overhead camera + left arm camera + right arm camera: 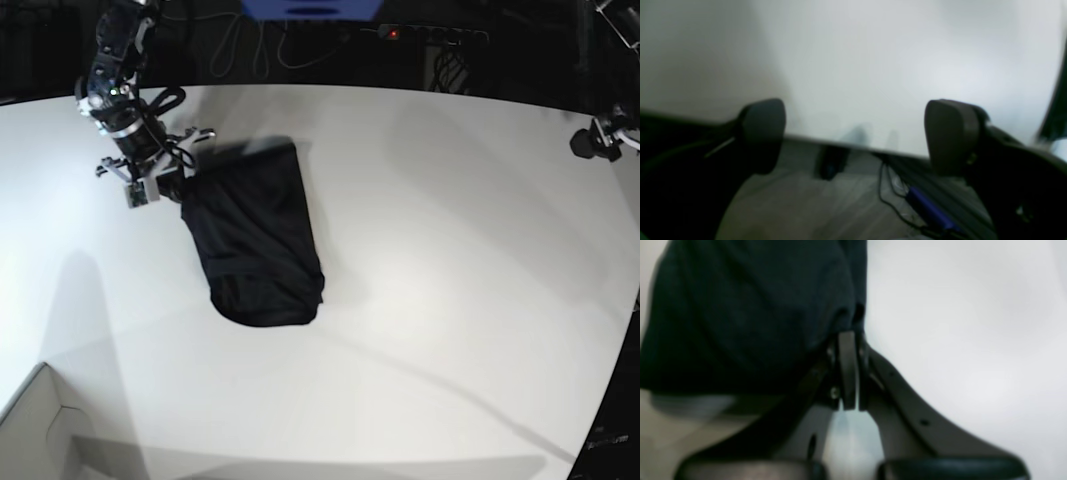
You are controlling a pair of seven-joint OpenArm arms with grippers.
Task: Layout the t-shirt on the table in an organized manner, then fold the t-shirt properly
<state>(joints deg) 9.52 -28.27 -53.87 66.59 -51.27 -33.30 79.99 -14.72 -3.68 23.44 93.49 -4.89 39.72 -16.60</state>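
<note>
1 hand does the work: my right hand (848, 340) is clamped on a corner of the t-shirt (258, 250), upper left of the base frame, so I can drag it flat. The shirt lies bunched on the counter (450, 250). My left hand (853, 133) hangs spread and empty over the counter's edge at far right, out of the way.

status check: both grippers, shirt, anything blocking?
Right gripper shut on t-shirt corner. Left gripper open, holding nothing, at table edge. Shirt bunched, not laid flat. No obstruction visible.
</note>
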